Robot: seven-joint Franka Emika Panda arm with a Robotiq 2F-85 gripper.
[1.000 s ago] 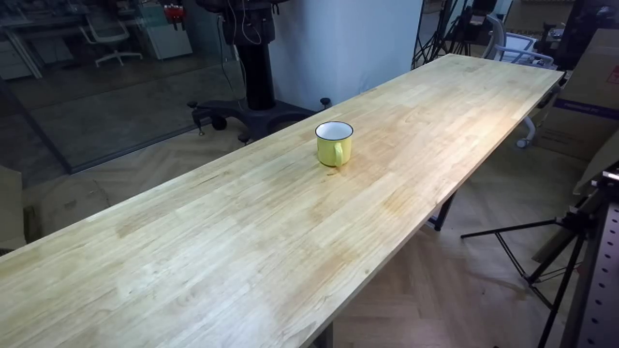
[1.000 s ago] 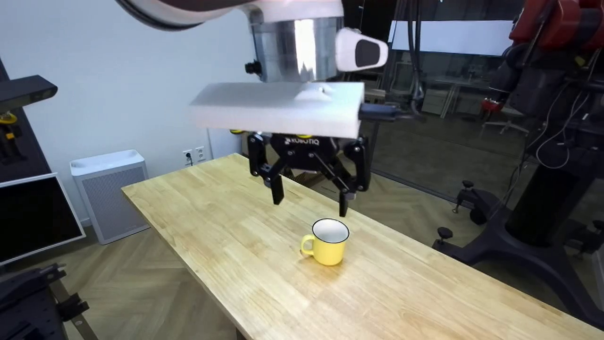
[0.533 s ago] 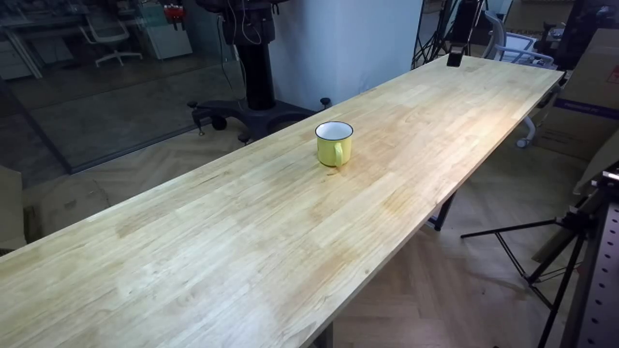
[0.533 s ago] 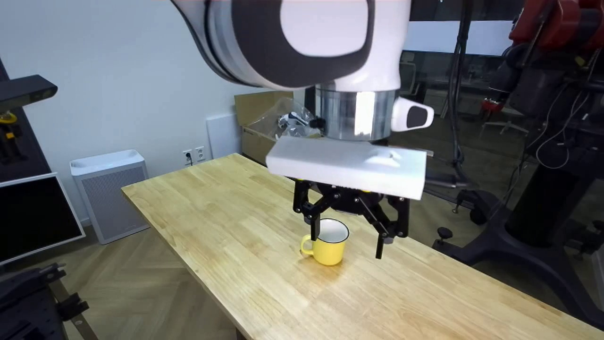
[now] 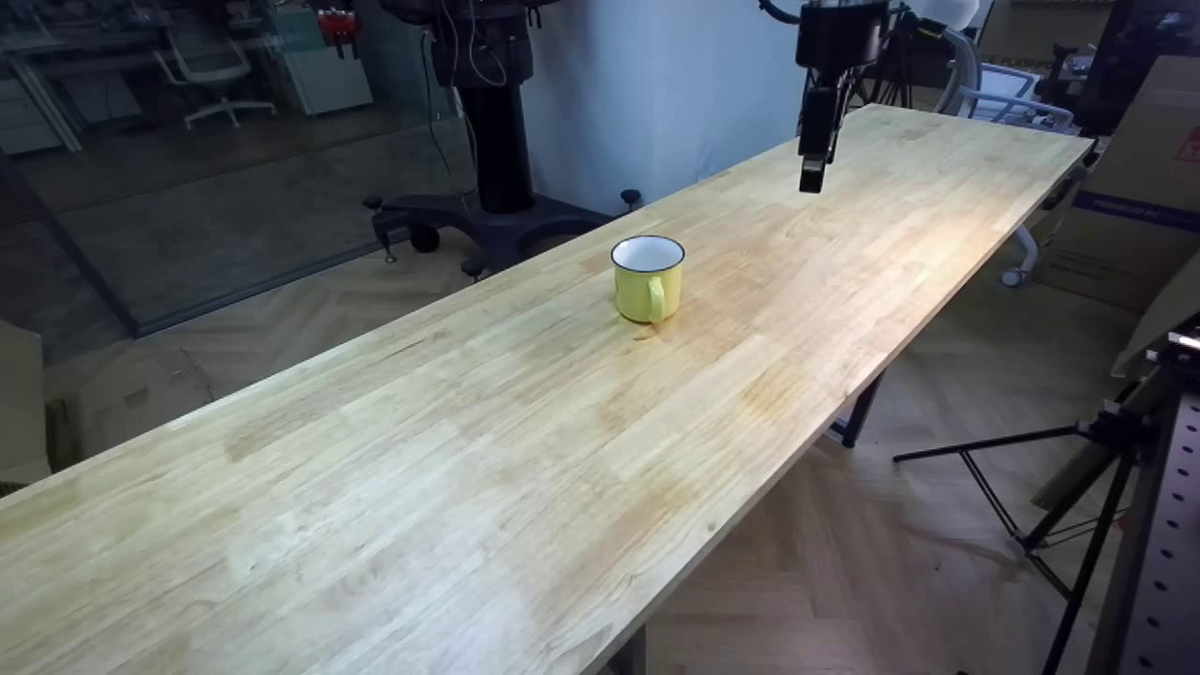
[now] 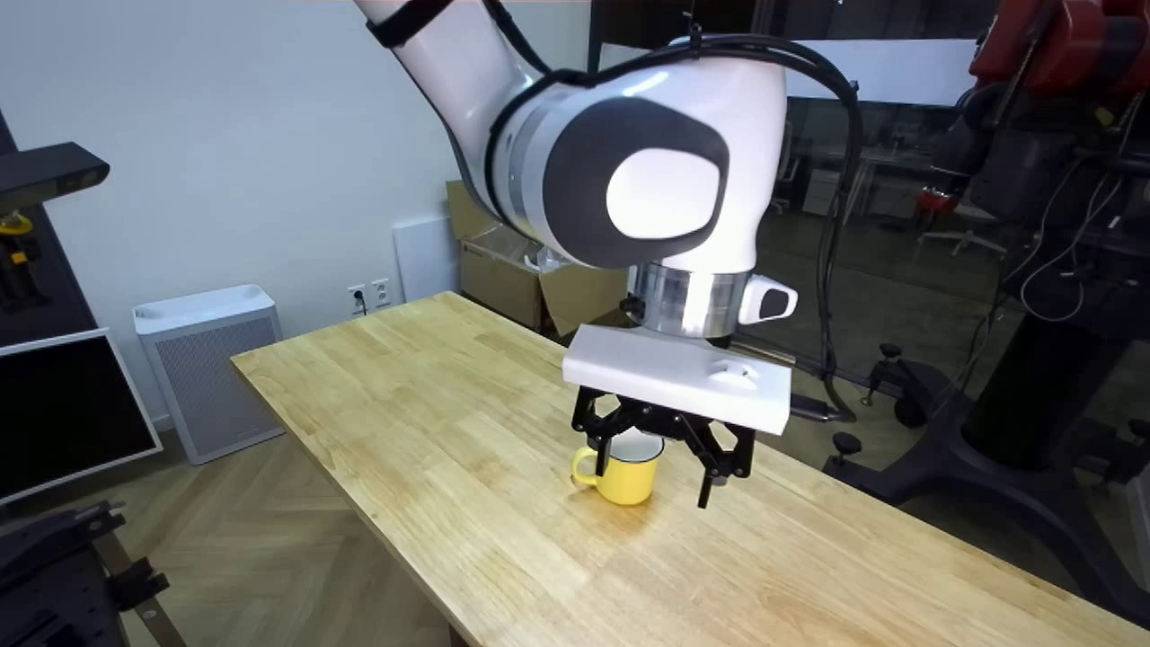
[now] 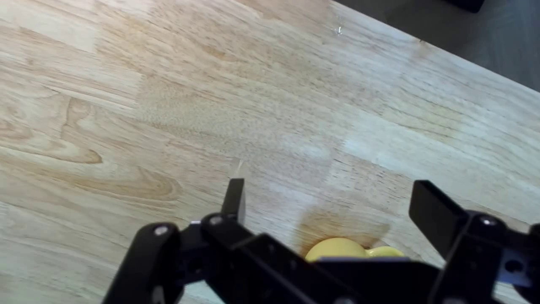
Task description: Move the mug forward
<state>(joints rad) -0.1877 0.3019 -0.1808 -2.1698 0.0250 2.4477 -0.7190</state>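
The yellow-green mug with a dark rim and white inside stands upright on the table in both exterior views [image 5: 636, 298] [image 6: 627, 483]. Its handle faces the long table edge away from the black wheeled stand. My gripper [image 6: 653, 483] is open with nothing between its fingers; one finger overlaps the mug in that exterior view. In an exterior view, the gripper [image 5: 812, 178] hangs above the table, apart from the mug. In the wrist view the fingers [image 7: 329, 190] are wide apart, and only a sliver of the mug [image 7: 336, 248] and its handle shows; the gripper's body hides the rest.
The long wooden table [image 5: 525, 450] carries the mug. A black wheeled stand [image 5: 497, 220] is beyond one long edge. A tripod [image 5: 1050, 506] stands beyond the opposite edge. An open cardboard box [image 6: 503, 279] and a white air purifier [image 6: 211, 368] are near the wall.
My arm has come into an exterior view and moved toward the mug there; the gripper has dropped from over the mug's far side. The mug has not moved. The gripper has stayed open.
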